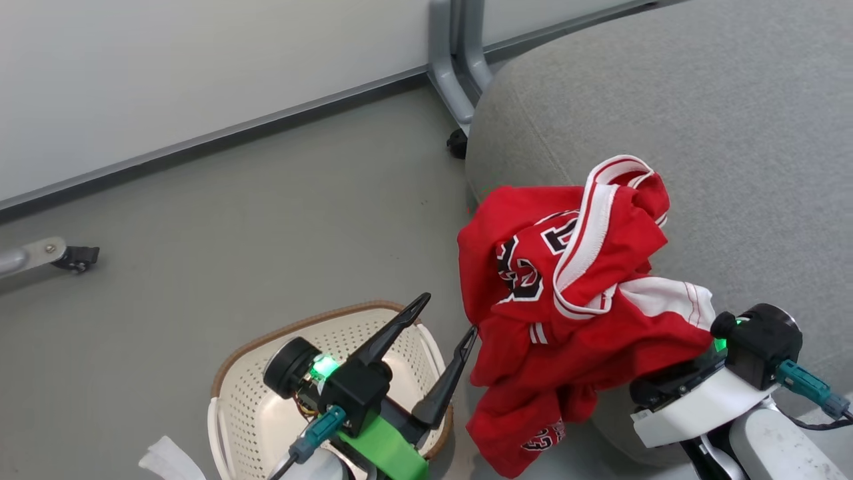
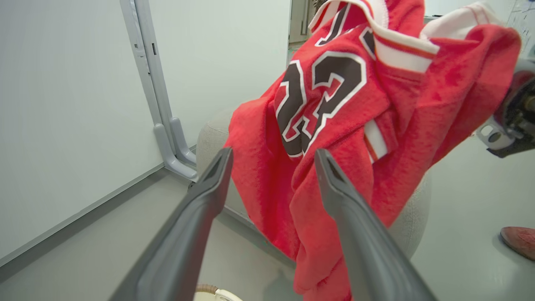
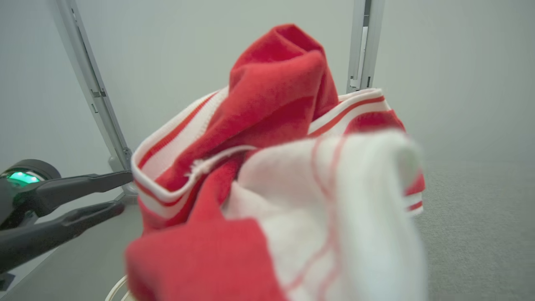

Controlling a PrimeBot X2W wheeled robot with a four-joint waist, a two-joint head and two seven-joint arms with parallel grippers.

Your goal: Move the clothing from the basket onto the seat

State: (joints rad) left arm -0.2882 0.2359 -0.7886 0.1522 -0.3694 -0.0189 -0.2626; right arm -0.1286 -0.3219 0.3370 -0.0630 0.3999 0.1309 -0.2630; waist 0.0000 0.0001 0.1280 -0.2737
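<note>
Red clothing (image 1: 566,287) hangs at seat (image 1: 733,133) edge | my right tool (image 1: 673,381) clamps it, fingers buried in cloth | my left tool (image 1: 450,313) spread wide, empty, above basket (image 1: 246,413)

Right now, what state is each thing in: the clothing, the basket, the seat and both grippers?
clothing, bunched up, hanging in the air, not yet laid down.
basket, upright on the floor, no clothing in the part that shows.
seat, nothing lying on its top where it shows.
left gripper, open, empty, above the basket.
right gripper, carrying the clothing at the seat's edge, fingers hidden in it.
</note>
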